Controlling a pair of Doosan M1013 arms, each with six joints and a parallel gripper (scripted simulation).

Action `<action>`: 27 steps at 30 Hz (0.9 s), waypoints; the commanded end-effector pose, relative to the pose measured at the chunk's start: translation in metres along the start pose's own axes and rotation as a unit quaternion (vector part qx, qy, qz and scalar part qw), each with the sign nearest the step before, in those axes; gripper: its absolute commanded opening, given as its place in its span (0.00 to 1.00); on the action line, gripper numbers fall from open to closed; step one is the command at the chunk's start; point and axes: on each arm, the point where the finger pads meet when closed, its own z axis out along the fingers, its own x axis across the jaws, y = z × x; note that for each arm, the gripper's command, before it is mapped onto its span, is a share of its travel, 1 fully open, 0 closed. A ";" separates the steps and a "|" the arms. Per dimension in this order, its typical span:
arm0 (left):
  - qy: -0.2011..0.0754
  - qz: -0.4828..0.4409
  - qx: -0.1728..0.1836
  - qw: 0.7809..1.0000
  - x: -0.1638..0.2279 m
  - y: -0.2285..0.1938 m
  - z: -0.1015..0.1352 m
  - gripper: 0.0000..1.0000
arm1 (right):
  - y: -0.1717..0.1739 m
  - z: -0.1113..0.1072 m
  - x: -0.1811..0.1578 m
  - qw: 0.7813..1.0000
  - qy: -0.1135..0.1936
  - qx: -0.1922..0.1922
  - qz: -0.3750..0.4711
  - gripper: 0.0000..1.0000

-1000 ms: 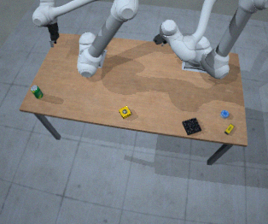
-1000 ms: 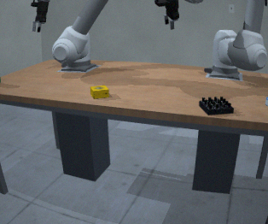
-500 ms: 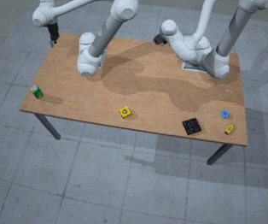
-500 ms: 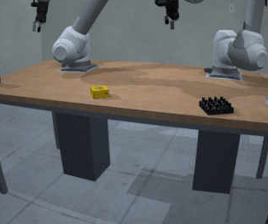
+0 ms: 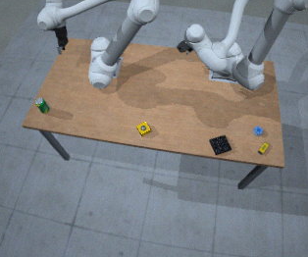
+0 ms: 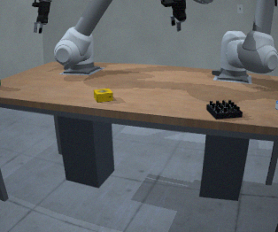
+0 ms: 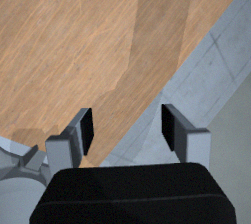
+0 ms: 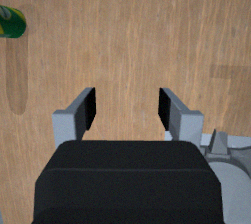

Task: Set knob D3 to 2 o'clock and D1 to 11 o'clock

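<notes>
2 spread, empty grippers, my left gripper [image 5: 187,51] [image 6: 176,27] [image 7: 127,120] & right gripper [image 5: 61,49] [image 6: 38,27] [image 8: 127,105], well off knob box [image 5: 221,145] [image 6: 224,111], prob so I don't bump other knobs

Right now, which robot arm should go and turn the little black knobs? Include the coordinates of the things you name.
Probably the left. Its base and open gripper [image 5: 186,51] [image 6: 175,25] [image 7: 127,127] are nearer the black knob box [image 5: 221,143] [image 6: 224,111]. The right gripper [image 5: 61,50] [image 6: 38,27] [image 8: 127,100] is open too, but farther away.
</notes>
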 end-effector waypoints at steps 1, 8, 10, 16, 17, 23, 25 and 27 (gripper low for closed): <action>0.001 0.002 0.002 1.000 -0.004 -0.002 -0.002 1.00 | 0.000 0.000 0.000 1.000 0.000 0.000 0.000 1.00; 0.003 0.009 0.008 1.000 -0.016 -0.006 -0.009 1.00 | 0.000 0.000 0.000 1.000 0.000 0.000 0.000 1.00; 0.004 0.011 0.009 1.000 -0.019 -0.007 -0.010 1.00 | 0.000 0.000 0.000 1.000 0.000 0.000 0.000 1.00; 0.007 0.020 0.018 1.000 -0.037 -0.013 -0.019 1.00 | 0.000 0.000 0.000 1.000 0.000 0.000 0.000 1.00; 0.007 0.022 0.019 1.000 -0.041 -0.013 -0.020 1.00 | 0.000 0.000 0.000 1.000 0.000 0.000 0.000 1.00; 0.011 0.035 0.030 0.999 -0.066 -0.018 -0.031 1.00 | 0.000 0.000 0.000 1.000 0.000 0.000 0.000 1.00; 0.011 0.038 0.032 0.999 -0.071 -0.019 -0.033 1.00 | 0.000 0.000 0.000 1.000 0.000 0.000 0.000 1.00; 0.012 0.040 0.034 0.999 -0.075 -0.019 -0.036 1.00 | 0.000 0.000 0.000 1.000 0.000 0.000 0.000 1.00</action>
